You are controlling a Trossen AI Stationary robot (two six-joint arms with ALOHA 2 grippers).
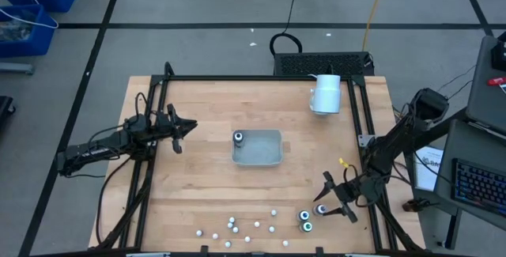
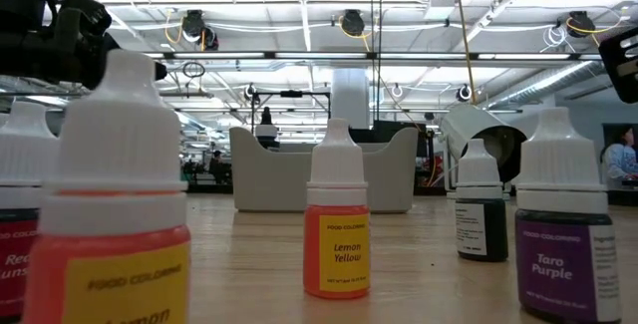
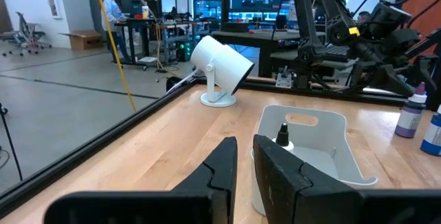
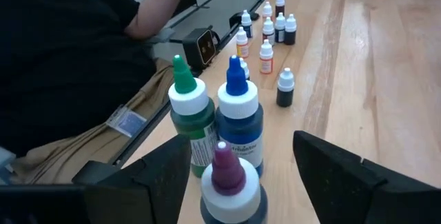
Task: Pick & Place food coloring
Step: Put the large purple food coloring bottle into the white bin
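Three larger food coloring bottles stand at the table's near right: purple-tipped (image 4: pixel 231 189), blue-tipped (image 4: pixel 239 114) and green-tipped (image 4: pixel 187 114). My right gripper (image 1: pixel 332 200) is open, its fingers (image 4: pixel 344 176) standing on either side of the purple one (image 1: pixel 320 208) without touching it. Several tiny bottles (image 1: pixel 237 227) stand along the near edge, among them a Lemon Yellow one (image 2: pixel 336 234). One dark bottle (image 1: pixel 239 137) stands in the pale grey tray (image 1: pixel 269 158). My left gripper (image 1: pixel 186 126) waits level at the left, shut on nothing.
A large white cylinder (image 1: pixel 326 93) on a round foot stands at the far right of the table. A black frame rail (image 1: pixel 360 122) runs along the right side. A person in dark clothes (image 4: pixel 69 58) is close to the near edge, beside the bottles.
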